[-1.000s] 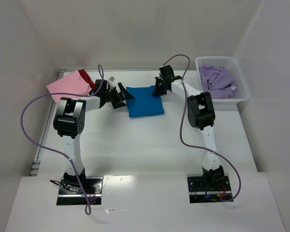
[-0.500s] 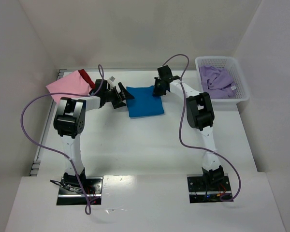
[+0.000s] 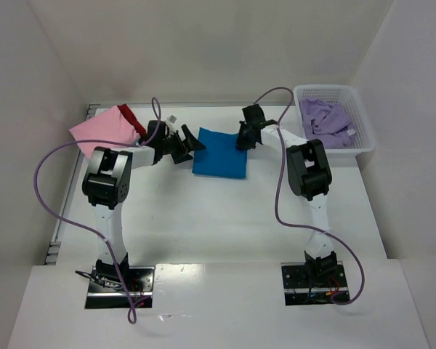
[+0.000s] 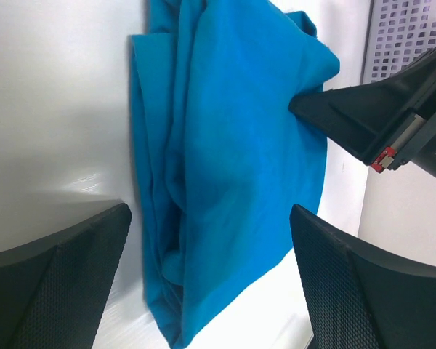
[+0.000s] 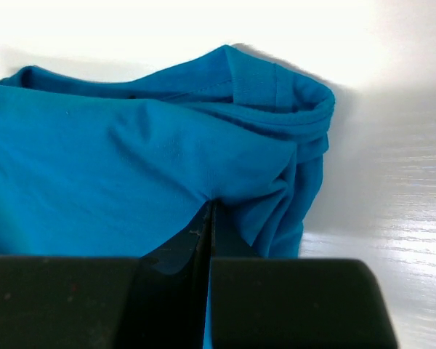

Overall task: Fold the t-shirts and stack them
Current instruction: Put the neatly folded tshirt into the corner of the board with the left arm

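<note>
A folded bright blue t-shirt (image 3: 219, 153) lies flat mid-table. My right gripper (image 3: 242, 139) is shut on a pinch of its right edge; the cloth (image 5: 131, 167) puckers toward the closed tips (image 5: 209, 217). At the shirt's left edge my left gripper (image 3: 190, 145) stands wide open. Its two fingers frame the cloth (image 4: 225, 167) from either side without touching it, and the right gripper (image 4: 363, 120) shows across the shirt. A folded pink t-shirt (image 3: 102, 129) lies at the far left on top of a red one (image 3: 129, 115). A crumpled lavender t-shirt (image 3: 325, 123) sits in the basket.
The white mesh basket (image 3: 365, 139) stands at the table's back right corner, close to the right arm. White walls close in the table at the back and on both sides. Purple cables loop from each arm.
My right gripper has shifted to the right and a little nearer, and the blue t-shirt has slid right with it. The left gripper has followed slightly, still open.
</note>
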Controlling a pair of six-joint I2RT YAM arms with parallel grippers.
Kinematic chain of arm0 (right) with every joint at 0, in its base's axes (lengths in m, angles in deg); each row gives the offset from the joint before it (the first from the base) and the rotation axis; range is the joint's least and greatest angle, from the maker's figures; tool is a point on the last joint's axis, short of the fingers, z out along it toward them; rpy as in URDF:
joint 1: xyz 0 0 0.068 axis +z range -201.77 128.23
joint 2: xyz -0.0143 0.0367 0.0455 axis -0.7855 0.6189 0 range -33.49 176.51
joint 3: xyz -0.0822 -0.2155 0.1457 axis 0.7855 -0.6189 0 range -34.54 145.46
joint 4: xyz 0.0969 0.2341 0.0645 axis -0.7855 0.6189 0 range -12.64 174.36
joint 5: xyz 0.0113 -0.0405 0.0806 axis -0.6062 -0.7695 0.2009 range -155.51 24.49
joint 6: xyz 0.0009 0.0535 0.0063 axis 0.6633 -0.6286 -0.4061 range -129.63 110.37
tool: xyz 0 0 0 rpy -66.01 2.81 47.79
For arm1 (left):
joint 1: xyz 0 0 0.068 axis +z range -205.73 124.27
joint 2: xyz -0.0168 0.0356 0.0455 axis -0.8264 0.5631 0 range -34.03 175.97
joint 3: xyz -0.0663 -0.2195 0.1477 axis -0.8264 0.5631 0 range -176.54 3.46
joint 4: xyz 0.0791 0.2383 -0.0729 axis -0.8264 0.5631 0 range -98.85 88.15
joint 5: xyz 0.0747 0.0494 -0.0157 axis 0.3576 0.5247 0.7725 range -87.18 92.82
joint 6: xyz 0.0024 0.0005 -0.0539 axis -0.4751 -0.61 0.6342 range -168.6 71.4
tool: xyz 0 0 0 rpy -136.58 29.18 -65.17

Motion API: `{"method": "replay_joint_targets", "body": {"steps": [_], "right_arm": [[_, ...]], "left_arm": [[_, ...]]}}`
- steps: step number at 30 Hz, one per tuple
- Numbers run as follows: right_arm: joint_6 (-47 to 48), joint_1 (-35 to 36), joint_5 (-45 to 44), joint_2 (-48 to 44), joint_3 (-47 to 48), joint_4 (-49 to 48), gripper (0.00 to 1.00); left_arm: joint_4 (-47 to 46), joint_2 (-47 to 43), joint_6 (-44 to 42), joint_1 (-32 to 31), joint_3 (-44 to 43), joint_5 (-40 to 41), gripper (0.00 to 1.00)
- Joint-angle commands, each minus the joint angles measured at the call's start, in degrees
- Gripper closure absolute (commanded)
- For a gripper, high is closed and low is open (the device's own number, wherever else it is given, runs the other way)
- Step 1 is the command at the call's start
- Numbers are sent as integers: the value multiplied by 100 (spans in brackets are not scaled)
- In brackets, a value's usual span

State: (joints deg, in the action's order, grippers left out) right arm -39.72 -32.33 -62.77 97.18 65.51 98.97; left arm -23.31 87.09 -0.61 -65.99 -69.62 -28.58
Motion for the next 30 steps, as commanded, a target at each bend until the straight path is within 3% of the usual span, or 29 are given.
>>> {"method": "replay_joint_targets", "body": {"steps": [1,22,27,30], "right_arm": [[99,-63,-362,125,-363,757,100],[372,-63,-81,503,349,687,100],[372,-63,-81,503,349,740,100],[372,-63,-81,503,401,740,100]], "left_arm": [[936,420,-123,-195,312,477,0],[1314,895,-474,-195,-408,-174,4],[1445,949,-527,-195,-531,-226,11],[1499,1010,-527,-195,-585,-226,26]]}}
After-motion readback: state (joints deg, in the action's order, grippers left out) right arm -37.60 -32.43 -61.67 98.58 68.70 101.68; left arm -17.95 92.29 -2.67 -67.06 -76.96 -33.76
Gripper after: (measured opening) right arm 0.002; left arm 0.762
